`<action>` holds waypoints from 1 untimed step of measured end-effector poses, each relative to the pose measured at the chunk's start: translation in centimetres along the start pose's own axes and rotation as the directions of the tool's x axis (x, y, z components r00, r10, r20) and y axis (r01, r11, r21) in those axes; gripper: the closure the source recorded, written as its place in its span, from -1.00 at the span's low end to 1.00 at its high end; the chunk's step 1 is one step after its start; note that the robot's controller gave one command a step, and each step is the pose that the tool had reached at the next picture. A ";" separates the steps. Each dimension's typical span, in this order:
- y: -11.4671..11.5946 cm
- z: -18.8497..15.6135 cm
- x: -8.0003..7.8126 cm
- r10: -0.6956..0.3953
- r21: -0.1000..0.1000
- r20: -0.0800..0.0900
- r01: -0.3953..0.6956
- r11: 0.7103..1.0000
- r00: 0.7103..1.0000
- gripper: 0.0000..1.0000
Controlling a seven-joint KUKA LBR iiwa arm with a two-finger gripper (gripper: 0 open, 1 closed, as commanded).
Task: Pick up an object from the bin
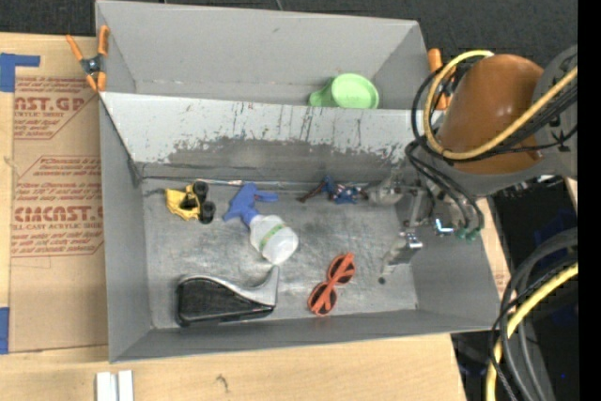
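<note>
The orange-red glasses [331, 284] lie slanted, lower left to upper right, near the jaws. I cannot tell if the jaws are open.

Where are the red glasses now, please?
The red glasses lie low in the camera view, right of the white spray bottle and left of the hand.

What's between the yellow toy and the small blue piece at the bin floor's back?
The white spray bottle: its blue trigger head lies between them, in the camera view.
</note>
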State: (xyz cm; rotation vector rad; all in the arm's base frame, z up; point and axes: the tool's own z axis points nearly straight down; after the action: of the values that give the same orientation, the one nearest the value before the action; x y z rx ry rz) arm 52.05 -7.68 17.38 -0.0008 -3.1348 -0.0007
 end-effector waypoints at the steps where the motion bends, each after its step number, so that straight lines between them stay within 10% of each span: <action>1: 0.0 -0.5 -0.2 -0.001 0.001 0.008 0.001 1.000 1.000 -1.00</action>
State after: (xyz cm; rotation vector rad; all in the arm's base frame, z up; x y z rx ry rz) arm 52.24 -7.65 17.84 0.0009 -3.1426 0.0007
